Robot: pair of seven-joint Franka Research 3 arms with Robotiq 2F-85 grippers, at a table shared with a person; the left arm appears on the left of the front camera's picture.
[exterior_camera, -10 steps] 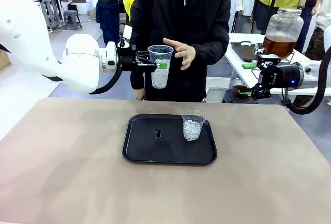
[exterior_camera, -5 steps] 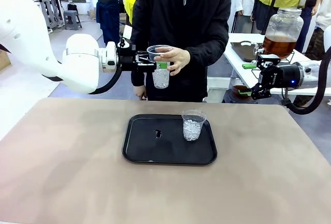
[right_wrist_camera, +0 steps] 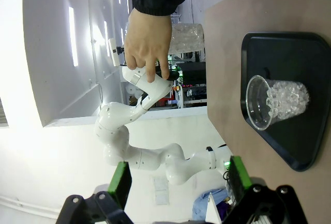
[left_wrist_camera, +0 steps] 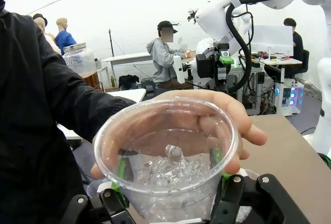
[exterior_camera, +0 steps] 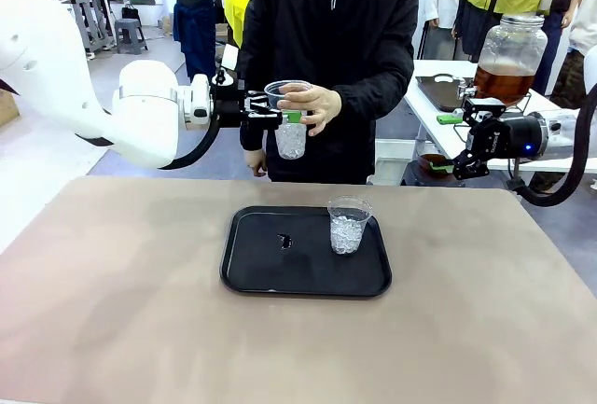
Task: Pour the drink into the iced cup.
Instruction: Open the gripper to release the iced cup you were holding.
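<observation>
"So, what stands around the black tray point(exterior_camera: 280, 278) on the brown desk point(exterior_camera: 131, 311)?"

"A person in a black jacket point(exterior_camera: 326, 40) at the far edge, straight behind the tray, and a white side desk point(exterior_camera: 422, 115) off to the right."

"And the drink point(exterior_camera: 502, 82)?"

"Amber, lying in the lower part of the glass dispenser jar point(exterior_camera: 513, 40) by that side desk, well apart from both cups."

"The cups?"

"One clear cup point(exterior_camera: 348, 225) of ice stands upright in the tray's right half. The other iced cup point(exterior_camera: 290, 138) (ice fills roughly its lower half) is in the air above the desk's far edge. The left jaws are clamped on its sides, and the person's hand point(exterior_camera: 314, 105) wraps it near the rim from the opposite side."

"The right jaws?"

"Spread wide, gripping nothing, hanging near the jar."
</observation>
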